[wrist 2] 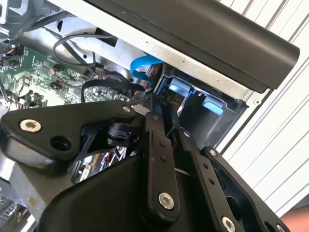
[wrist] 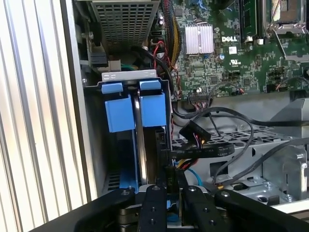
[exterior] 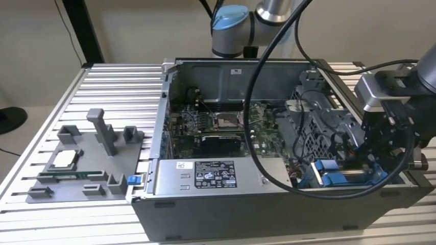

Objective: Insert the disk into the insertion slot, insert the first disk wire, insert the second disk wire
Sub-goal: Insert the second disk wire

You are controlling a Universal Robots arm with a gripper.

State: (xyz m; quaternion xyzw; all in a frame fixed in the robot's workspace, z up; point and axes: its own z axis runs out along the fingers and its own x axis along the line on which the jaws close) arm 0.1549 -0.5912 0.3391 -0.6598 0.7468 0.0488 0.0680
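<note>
A white printed label is carried on the grey power-supply box inside the open computer case, which is set on the slatted desk. In the first wrist view white lettering and small stickers are borne by the green motherboard. The arm is seen in the exterior view bent over the case from the far side, its wrist lowered at the exterior view's right so that the tool is reached into the near right corner. There the insertion slot is found, just beside the power-supply box, and its two square blue tabs are shown side by side. A thin grey edge is stood between them; whether it is the disk cannot be told. The gripper is held just beside the slot among black cables, its fingers drawn narrowly together. What, if anything, is pinched cannot be made out.
</note>
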